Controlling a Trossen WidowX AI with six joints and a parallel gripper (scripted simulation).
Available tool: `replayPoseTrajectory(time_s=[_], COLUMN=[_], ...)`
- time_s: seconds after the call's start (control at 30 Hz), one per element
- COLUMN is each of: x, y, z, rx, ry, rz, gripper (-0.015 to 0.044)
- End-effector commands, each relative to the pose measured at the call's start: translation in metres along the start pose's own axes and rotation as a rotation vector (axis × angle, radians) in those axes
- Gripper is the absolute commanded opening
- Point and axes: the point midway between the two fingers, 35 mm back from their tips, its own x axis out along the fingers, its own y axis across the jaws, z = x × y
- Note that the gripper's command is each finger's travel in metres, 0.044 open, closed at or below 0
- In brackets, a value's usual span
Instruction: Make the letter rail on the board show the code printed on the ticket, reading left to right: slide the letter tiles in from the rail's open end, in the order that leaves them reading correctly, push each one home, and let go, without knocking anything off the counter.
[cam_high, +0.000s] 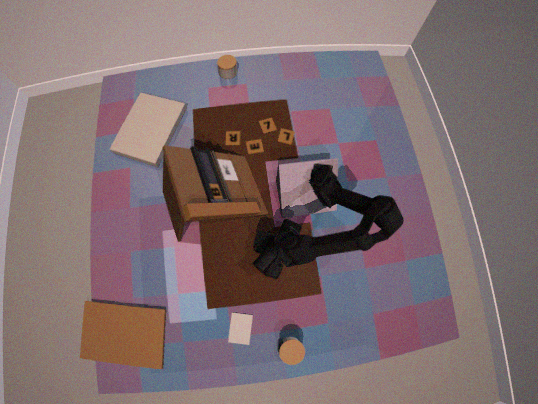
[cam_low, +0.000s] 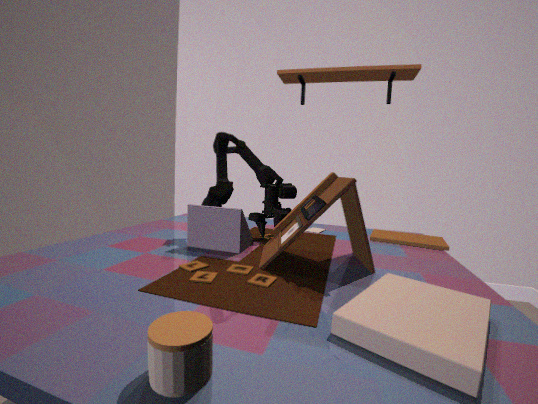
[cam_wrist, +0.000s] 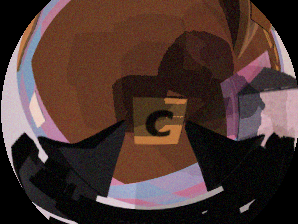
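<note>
My gripper (cam_low: 271, 232) (cam_wrist: 156, 124) is open, low over the brown mat (cam_high: 220, 290) (cam_low: 300, 317). Its fingers stand on either side of the C tile (cam_wrist: 159, 140), nothing gripped; the arm hides this tile in the top view. The sloped board (cam_high: 180, 172) (cam_low: 361, 227) carries the dark rail (cam_high: 204, 167) (cam_low: 313, 207), with one tile (cam_high: 215, 191), apparently B, at one end. The ticket (cam_high: 227, 170) (cam_low: 290, 232) is too blurred to read. On the mat's other part lie the R tile (cam_high: 233, 138) (cam_low: 262, 280), E tile (cam_high: 254, 146) (cam_low: 239, 269) and two L tiles (cam_high: 267, 125) (cam_high: 286, 136).
A pale wedge-shaped block (cam_high: 297, 182) (cam_low: 215, 227) stands near the arm base. A cream slab (cam_high: 149, 127) (cam_low: 415, 320), an orange slab (cam_high: 122, 334) (cam_low: 410, 239), a small white card (cam_high: 240, 328) and two lidded jars (cam_high: 227, 65) (cam_high: 292, 351) stand around. A shelf (cam_low: 350, 74) is on the wall.
</note>
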Motion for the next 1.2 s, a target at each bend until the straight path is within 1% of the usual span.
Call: replayPoseTrajectory(time_s=[0.0,0.2,0.73,1.03,1.17], x=[0.0018,0.0018,0.0018,-0.0049,-0.0074], y=[-0.0018,-0.0018,-0.0013,-0.0019,-0.0023], z=[0.0009,0.0009,0.0009,0.0007,0.0016], rx=[0.008,0.008,0.008,0.008,0.008], ry=[-0.003,-0.003,-0.003,-0.004,-0.004], rz=[-0.006,-0.006,-0.006,-0.006,-0.006], gripper=[0.034,0.034,0.0233,0.0,0.0])
